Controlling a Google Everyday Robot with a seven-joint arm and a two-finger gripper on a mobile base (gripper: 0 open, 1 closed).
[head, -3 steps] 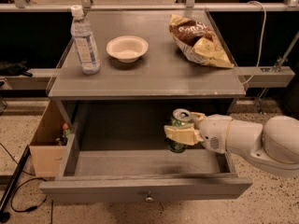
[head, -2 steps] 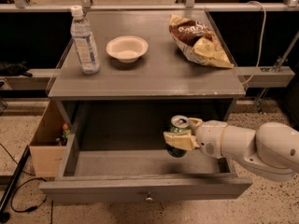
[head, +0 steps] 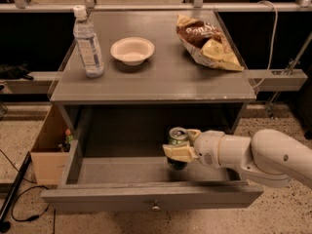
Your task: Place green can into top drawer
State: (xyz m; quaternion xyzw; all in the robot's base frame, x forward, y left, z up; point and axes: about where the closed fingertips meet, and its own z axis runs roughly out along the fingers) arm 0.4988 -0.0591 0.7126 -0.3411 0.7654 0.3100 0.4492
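The green can is dark green with a silver top and stands upright inside the open top drawer, right of its middle. My gripper comes in from the right on a white arm and is shut on the green can, its cream fingers wrapped around the can's body. The can's base sits at or just above the drawer floor; I cannot tell which. The drawer is pulled out fully, with a small metal knob on its front panel.
On the table top stand a clear water bottle at the left, a white bowl in the middle and a chip bag at the right. A cardboard box sits on the floor at the left.
My gripper has moved left and toward the drawer's front with the green can, carrying it lower inside the drawer.
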